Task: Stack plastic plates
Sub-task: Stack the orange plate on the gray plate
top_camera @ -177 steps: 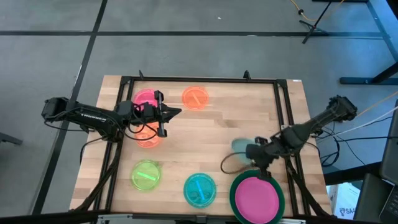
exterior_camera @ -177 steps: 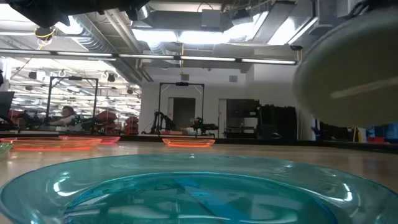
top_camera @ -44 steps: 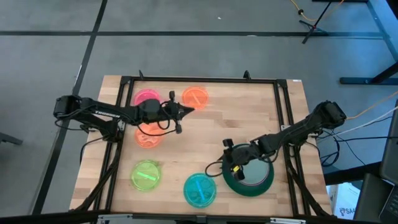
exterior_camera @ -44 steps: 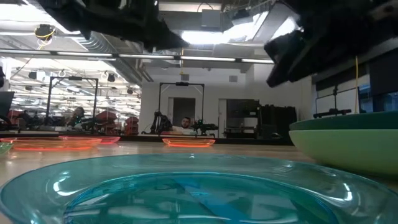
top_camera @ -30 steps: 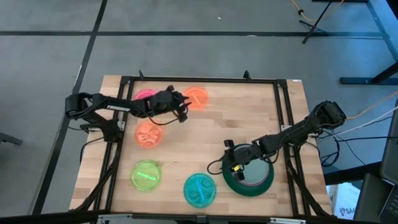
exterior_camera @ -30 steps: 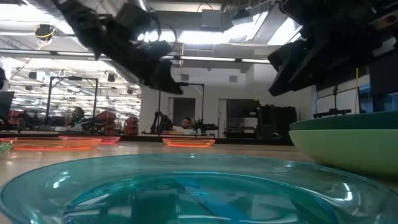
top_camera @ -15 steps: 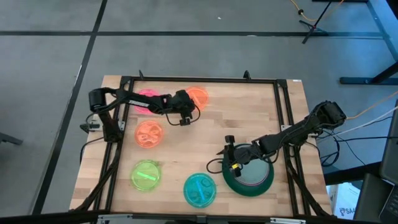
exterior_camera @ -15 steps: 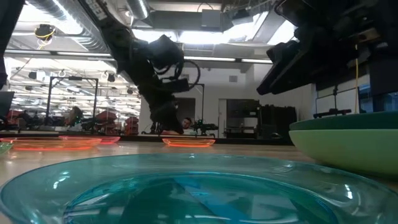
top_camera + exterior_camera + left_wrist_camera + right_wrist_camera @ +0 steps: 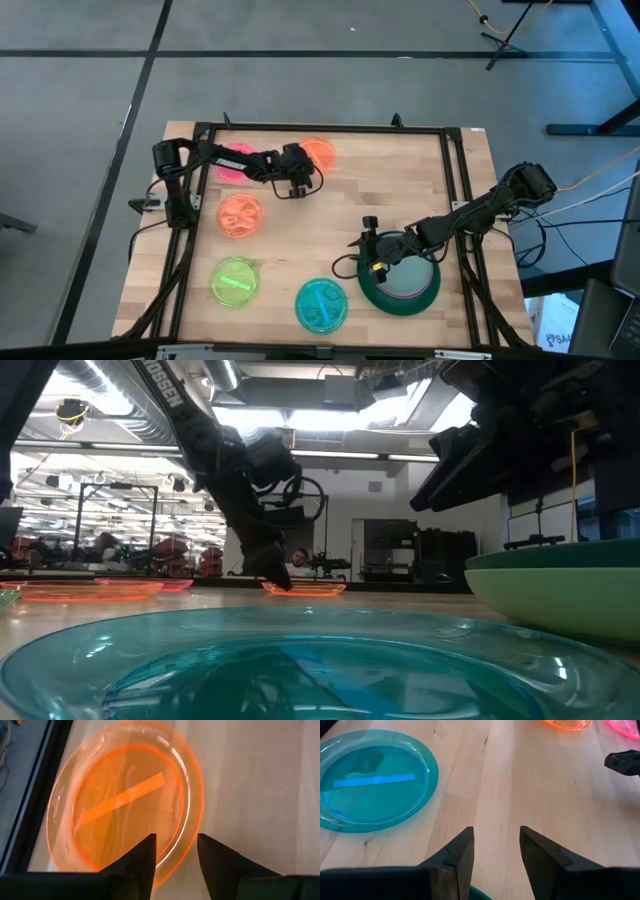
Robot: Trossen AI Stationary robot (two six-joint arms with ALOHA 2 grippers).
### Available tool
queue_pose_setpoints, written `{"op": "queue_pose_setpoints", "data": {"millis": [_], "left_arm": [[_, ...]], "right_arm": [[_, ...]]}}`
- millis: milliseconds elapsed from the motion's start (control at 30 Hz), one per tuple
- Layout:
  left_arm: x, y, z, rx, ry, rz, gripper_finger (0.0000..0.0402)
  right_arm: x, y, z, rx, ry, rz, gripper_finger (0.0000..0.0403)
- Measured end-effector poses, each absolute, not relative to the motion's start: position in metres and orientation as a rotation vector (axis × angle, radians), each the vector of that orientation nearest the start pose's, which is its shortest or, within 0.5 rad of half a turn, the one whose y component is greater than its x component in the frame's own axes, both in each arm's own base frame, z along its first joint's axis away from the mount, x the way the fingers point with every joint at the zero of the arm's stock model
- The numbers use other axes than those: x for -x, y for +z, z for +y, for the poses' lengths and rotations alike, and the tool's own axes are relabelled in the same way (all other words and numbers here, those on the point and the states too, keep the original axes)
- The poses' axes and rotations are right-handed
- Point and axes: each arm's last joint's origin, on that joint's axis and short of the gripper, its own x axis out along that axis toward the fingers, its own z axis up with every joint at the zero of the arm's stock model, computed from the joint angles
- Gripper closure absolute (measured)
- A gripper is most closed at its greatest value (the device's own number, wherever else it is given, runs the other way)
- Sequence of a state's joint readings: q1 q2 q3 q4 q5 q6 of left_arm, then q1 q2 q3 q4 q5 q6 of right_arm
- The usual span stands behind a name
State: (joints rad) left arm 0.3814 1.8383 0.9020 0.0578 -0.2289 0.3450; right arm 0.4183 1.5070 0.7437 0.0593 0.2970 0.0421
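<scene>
The orange plate [image 9: 320,154] lies flat on the table's far side. My left gripper [image 9: 298,183] stands open at its near rim, pointing down: in the left wrist view one finger [image 9: 145,857] is over the orange plate's [image 9: 125,805] inside and the other [image 9: 212,857] is outside it, over the wood. A grey-blue plate [image 9: 406,283] lies in a dark green plate [image 9: 400,302] at the near right. My right gripper [image 9: 366,246] hovers open just beyond that stack's left rim. Pink [image 9: 232,160], salmon [image 9: 240,215], yellow-green [image 9: 235,282] and cyan [image 9: 320,303] plates lie singly.
A black frame [image 9: 320,128] runs along the table's far edge and down both sides. Bare wood [image 9: 390,180] fills the middle and far right. In the low view the cyan plate [image 9: 300,660] fills the foreground and the green stack [image 9: 560,595] stands at the right.
My left gripper has moved toward the table's right edge and come down at the orange plate's near rim, tipping from nearly level to pointing down. My right gripper has set the grey-blue plate into the dark green plate.
</scene>
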Motion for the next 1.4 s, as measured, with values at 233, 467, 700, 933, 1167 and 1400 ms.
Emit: {"op": "queue_pose_setpoints", "data": {"millis": [233, 467, 700, 933, 1167, 1400], "left_arm": [[-0.318, 0.113, 0.136, -0.261, 0.424, 1.006, 0.0299], [-0.319, 0.113, 0.137, -0.3, 0.4, 1.007, 0.037], [-0.319, 0.128, 0.126, -0.367, 0.423, 0.999, 0.0395], [-0.325, 0.168, 0.092, -0.466, 0.335, 0.864, 0.0398], [-0.327, 0.203, 0.054, -0.486, 0.195, 0.689, 0.0399], [-0.331, 0.218, 0.025, -0.478, 0.013, 0.591, 0.0399]], "right_arm": [[-0.272, 0.179, 0.112, 0.206, 0.101, 0.662, 0.0255], [-0.273, 0.179, 0.112, 0.206, 0.1, 0.661, 0.0255], [-0.277, 0.185, 0.111, 0.201, 0.026, 0.587, 0.0255], [-0.274, 0.187, 0.11, 0.232, -0.011, 0.61, 0.0256], [-0.273, 0.222, 0.115, 0.455, -0.124, 0.65, 0.0256], [-0.281, 0.256, 0.114, 0.728, -0.129, 0.675, 0.0256]]}}
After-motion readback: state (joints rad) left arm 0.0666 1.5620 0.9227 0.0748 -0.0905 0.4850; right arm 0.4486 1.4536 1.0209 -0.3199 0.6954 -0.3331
